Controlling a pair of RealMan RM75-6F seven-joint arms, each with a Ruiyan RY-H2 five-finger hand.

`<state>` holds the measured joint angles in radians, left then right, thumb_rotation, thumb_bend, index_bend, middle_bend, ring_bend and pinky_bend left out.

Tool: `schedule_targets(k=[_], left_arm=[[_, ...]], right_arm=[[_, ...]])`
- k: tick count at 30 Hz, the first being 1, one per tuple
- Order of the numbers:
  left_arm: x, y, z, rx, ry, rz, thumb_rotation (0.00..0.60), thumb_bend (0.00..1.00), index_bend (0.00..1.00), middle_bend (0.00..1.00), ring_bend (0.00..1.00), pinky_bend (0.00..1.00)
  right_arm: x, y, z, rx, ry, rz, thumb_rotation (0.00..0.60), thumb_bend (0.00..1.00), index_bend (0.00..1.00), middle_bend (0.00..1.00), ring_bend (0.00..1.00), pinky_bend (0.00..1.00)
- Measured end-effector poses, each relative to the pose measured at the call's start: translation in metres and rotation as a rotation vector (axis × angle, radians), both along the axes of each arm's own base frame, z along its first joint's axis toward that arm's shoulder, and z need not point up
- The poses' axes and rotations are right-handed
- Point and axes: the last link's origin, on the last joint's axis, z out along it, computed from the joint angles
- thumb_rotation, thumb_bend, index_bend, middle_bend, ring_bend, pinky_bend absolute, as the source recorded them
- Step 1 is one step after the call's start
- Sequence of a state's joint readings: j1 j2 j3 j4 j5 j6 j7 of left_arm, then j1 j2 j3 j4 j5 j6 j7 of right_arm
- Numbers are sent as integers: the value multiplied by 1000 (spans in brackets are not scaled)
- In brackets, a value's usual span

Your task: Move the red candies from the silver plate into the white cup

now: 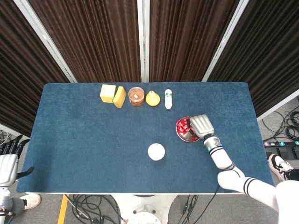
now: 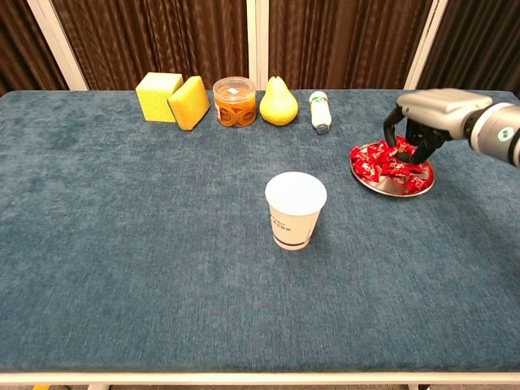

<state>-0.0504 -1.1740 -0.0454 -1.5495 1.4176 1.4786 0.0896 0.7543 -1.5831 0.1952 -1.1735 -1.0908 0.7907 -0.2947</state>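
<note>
At right of centre, the right hand [image 2: 428,122] hangs just above the silver plate [image 2: 392,187] of red candies [image 2: 382,162], fingers curled down and pinching a candy. The white cup [image 2: 296,210] stands mid-table. The left hand [image 1: 8,158] idles, fingers apart, at the lower left edge
</note>
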Motion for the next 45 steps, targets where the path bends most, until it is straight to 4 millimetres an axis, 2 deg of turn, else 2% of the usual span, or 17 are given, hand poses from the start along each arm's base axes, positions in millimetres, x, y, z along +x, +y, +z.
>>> schedule_targets(k=[4,8,11,17,21,28,33,35,39,43,45], left_arm=[[1,0,1,2,2,-2,600,0,216,172,141,163],[3,1,1,3,3,-10,600,0,216,172,141,163],[3,0,1,2,4,-11,600,0,216,172,141,163],[1,-4,3,8,5,3,600,0,216,172,141,163],[-1,-6,3,14,4,11,600,0,216,172,141,163],[-2,-7,2,11,3,12,600,0,216,172,141,163],[-1,-7,2,15,3,10,600,0,216,172,141,163],[-2,-8,3,15,4,14,600,0,216,172,141,163],[-3,-9,3,19,2,19,600,0,216,172,141,163],[-3,-8,2,19,2,14,600,0,216,172,141,163],[-3,-8,2,20,1,11,600,0,216,172,141,163]], right_arm=[[19,13,12,18,-61,55,600,402,677,979,1000,1000],[51,32,17,81,-134,145,600,402,681,979,1000,1000],[74,39,11,136,-154,207,600,402,678,979,1000,1000],[99,45,-15,202,-131,277,600,402,667,979,1000,1000],[103,50,-23,225,-113,295,600,402,662,979,1000,1000],[103,56,-16,216,-133,307,600,402,644,979,1000,1000],[104,59,-20,233,-102,329,600,393,529,979,1000,1000],[104,59,-22,237,-87,335,600,335,437,979,998,1000],[104,60,-22,231,-86,332,600,177,323,979,997,1000],[105,57,-12,192,-120,325,600,155,297,979,997,1000],[102,53,-1,150,-140,314,600,154,296,979,997,1000]])
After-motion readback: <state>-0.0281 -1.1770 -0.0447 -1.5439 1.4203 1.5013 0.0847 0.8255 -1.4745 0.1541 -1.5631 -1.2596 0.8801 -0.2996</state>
